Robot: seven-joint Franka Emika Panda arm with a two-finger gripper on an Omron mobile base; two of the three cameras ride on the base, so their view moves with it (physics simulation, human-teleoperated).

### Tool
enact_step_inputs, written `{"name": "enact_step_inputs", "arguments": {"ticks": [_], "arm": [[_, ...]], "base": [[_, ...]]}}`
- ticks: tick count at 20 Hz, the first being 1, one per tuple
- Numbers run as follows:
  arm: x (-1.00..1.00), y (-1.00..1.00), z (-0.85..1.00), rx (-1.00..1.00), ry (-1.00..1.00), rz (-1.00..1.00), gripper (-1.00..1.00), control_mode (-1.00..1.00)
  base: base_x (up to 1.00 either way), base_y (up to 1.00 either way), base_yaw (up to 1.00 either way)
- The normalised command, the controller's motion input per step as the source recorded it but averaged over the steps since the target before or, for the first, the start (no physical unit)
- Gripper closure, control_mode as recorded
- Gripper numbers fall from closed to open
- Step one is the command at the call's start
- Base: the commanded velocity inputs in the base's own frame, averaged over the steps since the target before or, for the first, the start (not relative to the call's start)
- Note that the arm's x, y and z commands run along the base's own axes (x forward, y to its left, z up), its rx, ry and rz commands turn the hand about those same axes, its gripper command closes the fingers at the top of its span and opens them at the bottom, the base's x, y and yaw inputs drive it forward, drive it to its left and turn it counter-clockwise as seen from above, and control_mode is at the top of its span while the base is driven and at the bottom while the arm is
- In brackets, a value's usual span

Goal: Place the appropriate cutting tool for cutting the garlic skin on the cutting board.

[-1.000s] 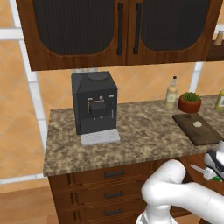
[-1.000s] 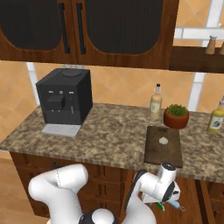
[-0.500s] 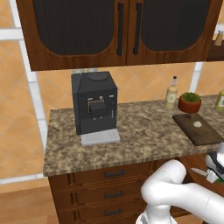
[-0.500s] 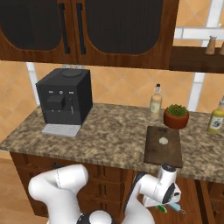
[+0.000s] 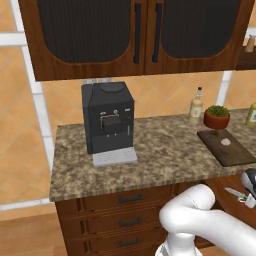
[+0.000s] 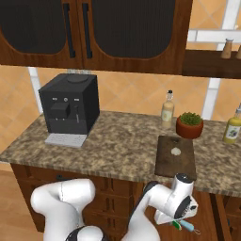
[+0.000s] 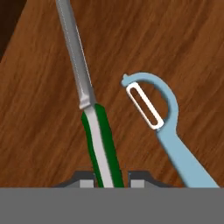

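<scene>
The knife (image 7: 89, 103), silver blade and green handle, lies on the wooden floor of an open drawer (image 7: 175, 43) below the counter. My gripper (image 7: 111, 177) is down in that drawer with its fingertips (image 7: 85, 178) tight on either side of the green handle. In the left base view the knife (image 5: 233, 192) juts left from the gripper (image 5: 247, 198) at the lower right. The dark brown cutting board (image 5: 235, 152) rests on the counter above, with the whitish garlic (image 5: 226, 142) on it. The right base view has the board (image 6: 176, 162), the garlic (image 6: 176, 151) and the gripper (image 6: 181, 225) beneath the counter edge.
A light blue peeler (image 7: 159, 122) lies just right of the knife in the drawer. On the counter stand a black coffee machine (image 5: 109, 120), a bottle (image 5: 196, 106) and a potted plant (image 5: 217, 116) behind the board. Dark cabinets hang above.
The hand has shifted a little to the right in the drawer, onto the knife's handle. Nothing on the counter has moved.
</scene>
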Motion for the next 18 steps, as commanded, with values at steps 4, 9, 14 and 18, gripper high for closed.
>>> {"name": "enact_step_inputs", "arguments": {"ticks": [4,9,14,18], "arm": [[-0.73,-0.01,0.92,0.0,0.0,0.08,1.0,-1.0],[-0.54,-0.01,0.98,0.0,-0.01,0.09,1.0,-1.0],[0.05,-0.06,1.0,0.03,0.0,0.05,1.0,-1.0],[0.41,-0.09,0.98,0.12,0.0,0.04,1.0,-1.0]], "base": [[0.0,0.0,0.0],[0.0,0.0,0.0],[0.0,0.0,0.0],[0.0,0.0,0.0]]}}
